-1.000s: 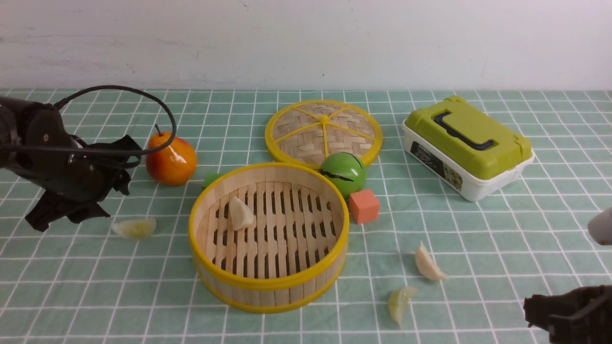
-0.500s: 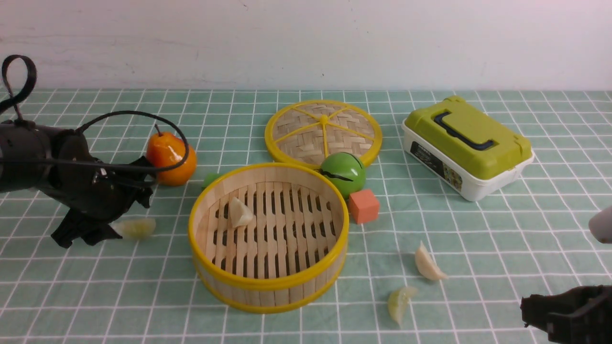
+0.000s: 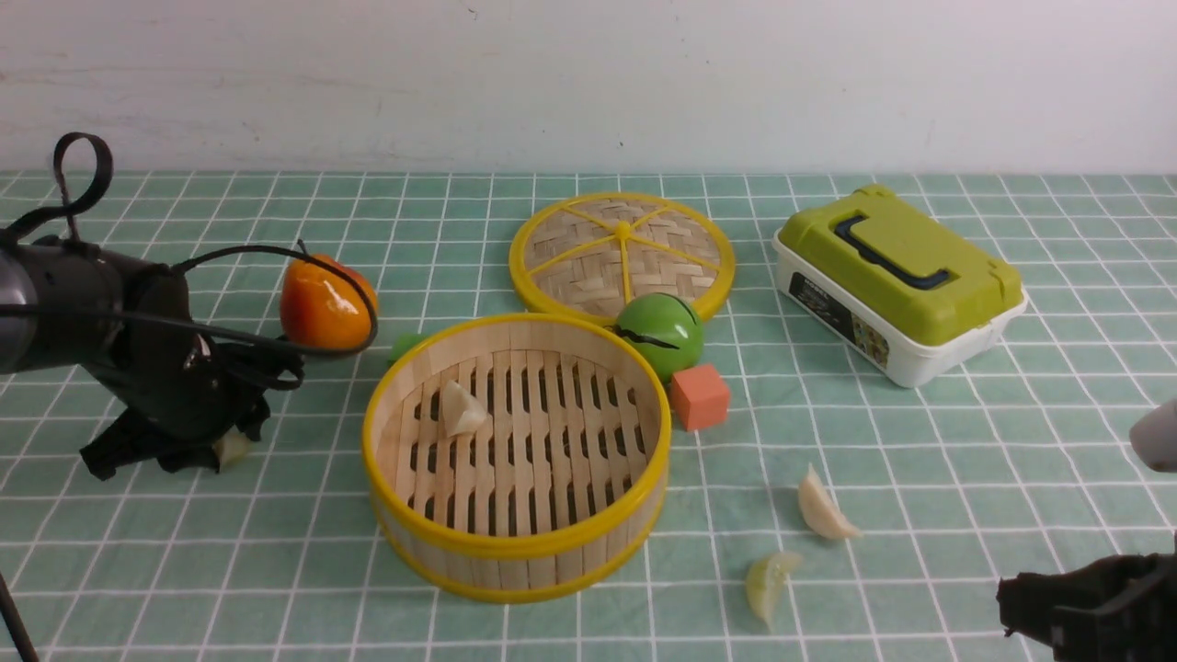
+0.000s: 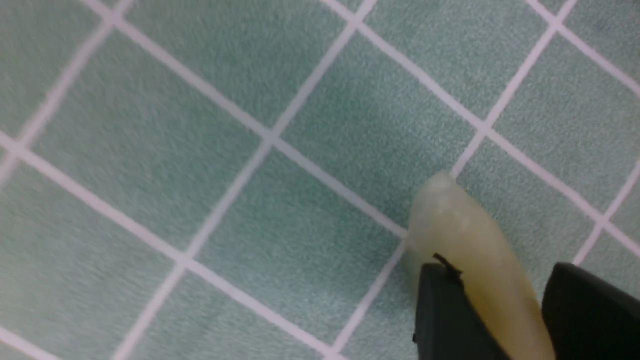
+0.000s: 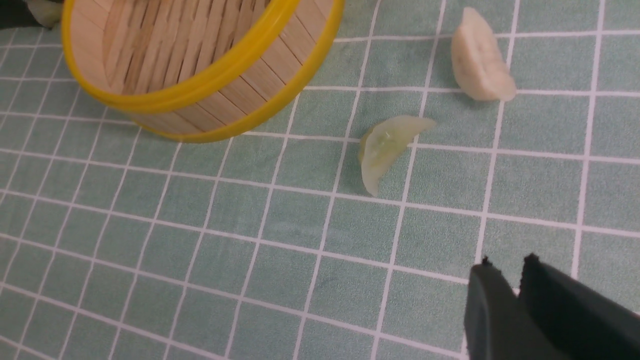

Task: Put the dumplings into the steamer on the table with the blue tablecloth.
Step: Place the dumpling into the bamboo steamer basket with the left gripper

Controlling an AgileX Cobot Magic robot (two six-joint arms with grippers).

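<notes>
The bamboo steamer (image 3: pixel 515 542) stands mid-table on the teal grid tablecloth (image 3: pixel 184 570); its near wall also shows in the right wrist view (image 5: pixel 210 100). One cream dumpling (image 3: pixel 462 409) lies inside it. Left of the steamer, my left gripper (image 3: pixel 207 450) is down on the cloth, closing on a pale dumpling (image 4: pixel 465 235) that sits between its black fingers (image 4: pixel 450 320). Two more dumplings lie right of the steamer: a cream one (image 3: pixel 823 506) (image 5: pixel 480 60) and a greenish one (image 3: pixel 765 581) (image 5: pixel 385 147). My right gripper (image 3: pixel 1011 598) (image 5: pixel 507 262) hovers near the front right corner, slightly open and holding nothing.
An orange pear (image 3: pixel 326 308) stands behind the left arm. Behind the steamer are the woven lid disc (image 3: pixel 588 244), a green ball (image 3: pixel 660 333) and an orange cube (image 3: pixel 699 395). A green-lidded box (image 3: pixel 901 276) sits at the back right.
My left gripper has swung right and down onto the dumpling left of the steamer and is closing round it, nudging it slightly left. The right gripper has hardly moved.
</notes>
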